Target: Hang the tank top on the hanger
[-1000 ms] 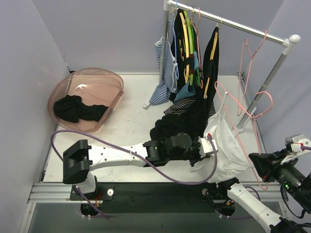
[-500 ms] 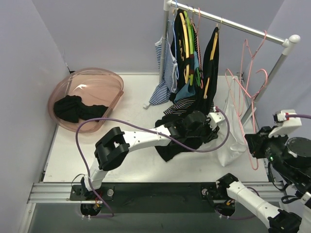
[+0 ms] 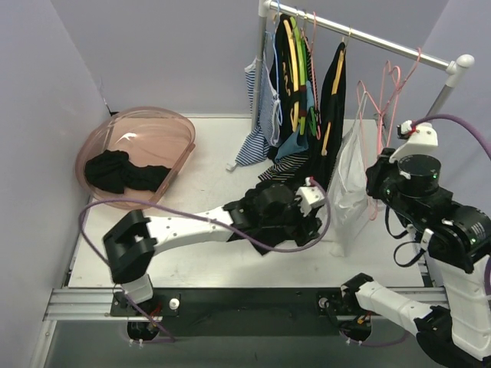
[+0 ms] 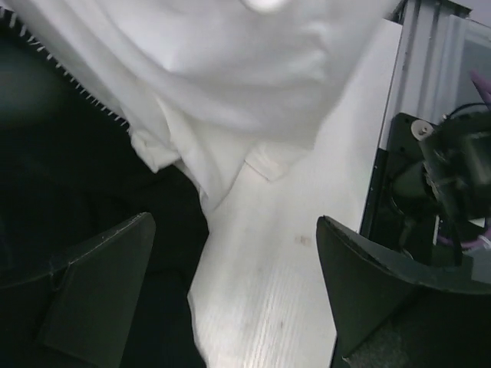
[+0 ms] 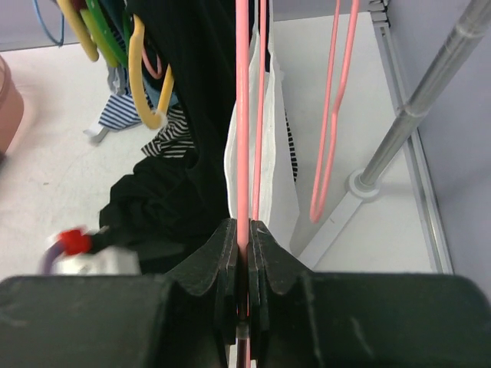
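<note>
We judge the task to be in its late stage. The tank top (image 3: 347, 184) hangs in a long white drape below the clothes rail (image 3: 360, 34), carried on the hanger (image 5: 242, 115), so what seems left is to bring the hook up to the rail. Our right gripper (image 5: 244, 230) is clamped on the hanger's thin pink wire, its jaws pinched together with only the wire between them, and it is raised on the near side of the rail, toward its right end. The white cloth falls just beyond those jaws, beside the black garment (image 3: 330, 115) that hangs from the rail. Our left gripper (image 4: 234, 307) is spread wide and holds nothing. It sits low beneath the rail, over dark cloth on the table (image 4: 261, 253), and the tank top's hem dangles just ahead of its fingers (image 4: 100, 284) — apart from them, as far as the wrist view shows. Whether both straps rest in the hanger's notched shoulders we cannot tell, because the folds hide them from above. The next move, in our judgement, calls for the left gripper to draw away while the right hooks the hanger up, well clear of the spare pink hanger (image 5: 317, 211) on the rail — a likely snag.
</note>
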Action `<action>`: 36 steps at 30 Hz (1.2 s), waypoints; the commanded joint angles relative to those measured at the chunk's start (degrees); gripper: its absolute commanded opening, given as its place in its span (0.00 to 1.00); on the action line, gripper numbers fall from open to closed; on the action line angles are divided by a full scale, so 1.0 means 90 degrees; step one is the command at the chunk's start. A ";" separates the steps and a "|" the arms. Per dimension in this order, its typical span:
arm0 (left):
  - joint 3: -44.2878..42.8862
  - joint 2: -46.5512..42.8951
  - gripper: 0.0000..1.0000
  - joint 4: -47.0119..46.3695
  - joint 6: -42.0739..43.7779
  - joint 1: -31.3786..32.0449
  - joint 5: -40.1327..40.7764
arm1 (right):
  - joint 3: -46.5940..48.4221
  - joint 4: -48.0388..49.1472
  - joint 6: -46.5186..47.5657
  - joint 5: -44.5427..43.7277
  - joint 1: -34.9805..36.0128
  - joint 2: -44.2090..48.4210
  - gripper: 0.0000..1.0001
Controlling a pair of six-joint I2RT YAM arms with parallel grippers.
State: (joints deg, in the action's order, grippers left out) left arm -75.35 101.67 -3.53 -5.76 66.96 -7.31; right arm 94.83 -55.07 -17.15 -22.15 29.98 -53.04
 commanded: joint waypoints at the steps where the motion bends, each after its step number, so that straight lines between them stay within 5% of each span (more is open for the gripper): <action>1: 0.0997 -0.1587 0.97 -0.0203 0.0103 -0.0008 0.0011 | 0.0362 0.1039 0.0147 -0.0712 -0.0050 -0.0512 0.00; 9: 0.2969 -0.3939 0.97 0.0177 -0.0043 -0.0321 0.0645 | 0.1054 0.1782 0.0401 -0.0801 -0.0303 -0.1489 0.00; 17: 0.3928 -0.5659 0.97 0.0831 -0.0375 -0.0516 0.1095 | 0.1680 0.2153 0.0694 -0.0108 -0.1181 -0.2319 0.00; 36: 0.4886 -0.7175 0.97 0.1593 -0.1283 -0.0555 0.1545 | 0.1496 0.2310 0.0597 0.1123 -0.1807 -0.3218 0.00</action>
State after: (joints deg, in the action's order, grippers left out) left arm -31.81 38.98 9.82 -15.14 62.15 5.19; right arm 109.84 -37.71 -11.73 -13.82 14.17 -80.88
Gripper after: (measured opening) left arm 0.974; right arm 0.066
